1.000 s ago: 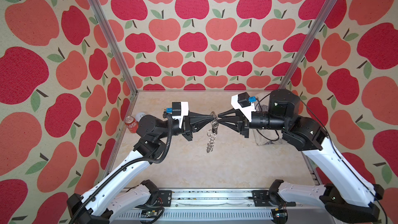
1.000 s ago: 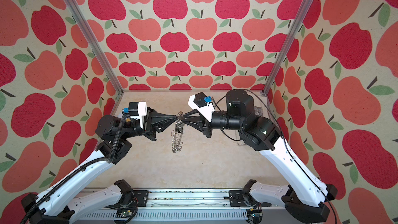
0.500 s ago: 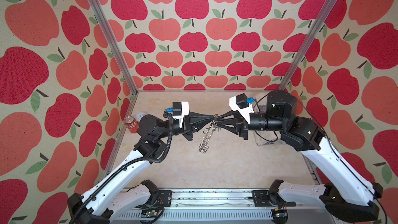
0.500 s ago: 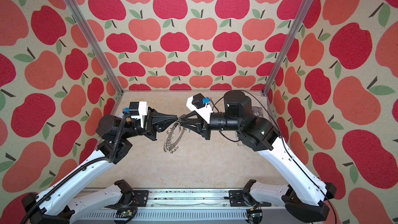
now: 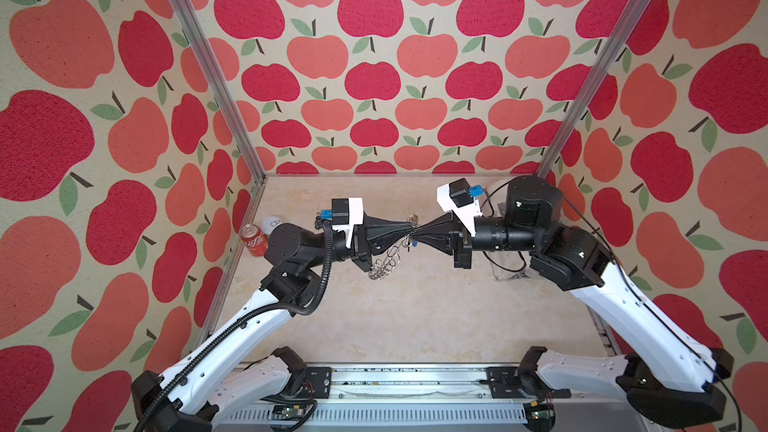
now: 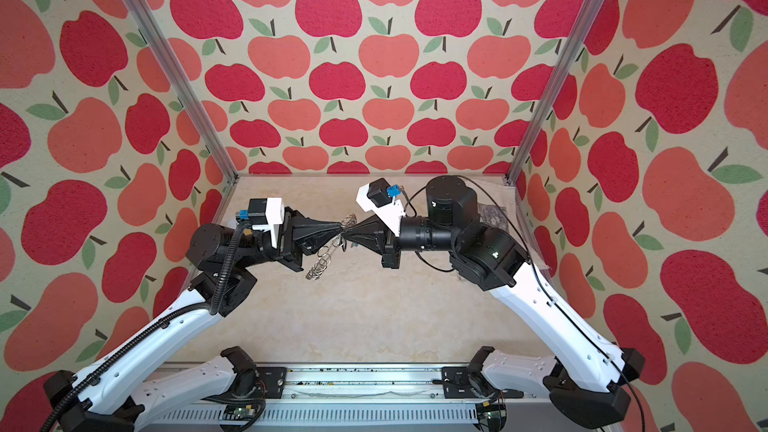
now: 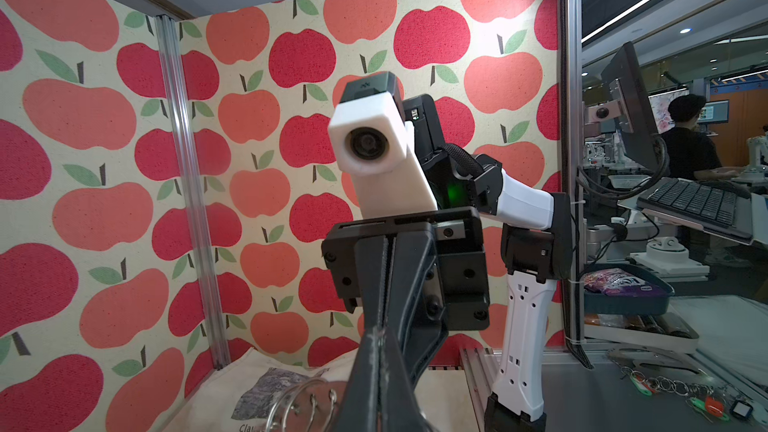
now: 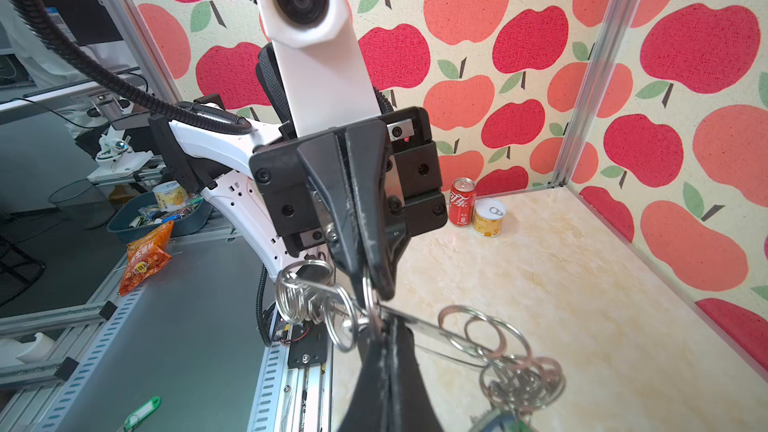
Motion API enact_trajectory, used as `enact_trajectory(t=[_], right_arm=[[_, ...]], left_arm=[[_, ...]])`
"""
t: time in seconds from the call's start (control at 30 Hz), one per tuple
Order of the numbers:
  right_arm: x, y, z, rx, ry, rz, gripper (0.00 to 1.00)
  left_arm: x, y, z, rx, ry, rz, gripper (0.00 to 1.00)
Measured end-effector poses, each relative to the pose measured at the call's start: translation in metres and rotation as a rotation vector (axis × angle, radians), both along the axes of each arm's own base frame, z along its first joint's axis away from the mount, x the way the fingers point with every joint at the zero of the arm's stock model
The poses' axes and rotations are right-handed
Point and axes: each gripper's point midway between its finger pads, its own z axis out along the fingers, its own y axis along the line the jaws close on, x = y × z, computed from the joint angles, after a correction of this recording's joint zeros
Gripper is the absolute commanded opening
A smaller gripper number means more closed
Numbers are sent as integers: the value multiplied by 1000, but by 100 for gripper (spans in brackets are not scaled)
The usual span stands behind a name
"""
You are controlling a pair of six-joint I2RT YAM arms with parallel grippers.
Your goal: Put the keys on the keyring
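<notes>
Since the left gripper [image 5: 411, 227] and right gripper [image 5: 420, 232] both had their fingers [image 5: 386, 228] pinched tight on the keyring [image 5: 388, 260] mid-frame, the trick was probably keeping one side steady.

Closed left hand [image 8: 372, 290] and right hand [image 8: 388, 328] tip to tip on keyring [image 8: 429, 331].
</notes>
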Motion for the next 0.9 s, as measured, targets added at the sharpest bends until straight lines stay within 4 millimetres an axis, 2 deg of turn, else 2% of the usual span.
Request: enact_trajectory(t=[0.3,0.5,0.9], right_arm=[[-1,4,-1,8,8,6,1],[-1,1,-3,-5,-1,-10,22],[-6,-12,9,21,-46,-34,22]], left_arm=[[-1,1,1,-18,-18,-1,0],[1,1,0,-22,-11,7,0],[1,2,1,-29,-13,13,0]])
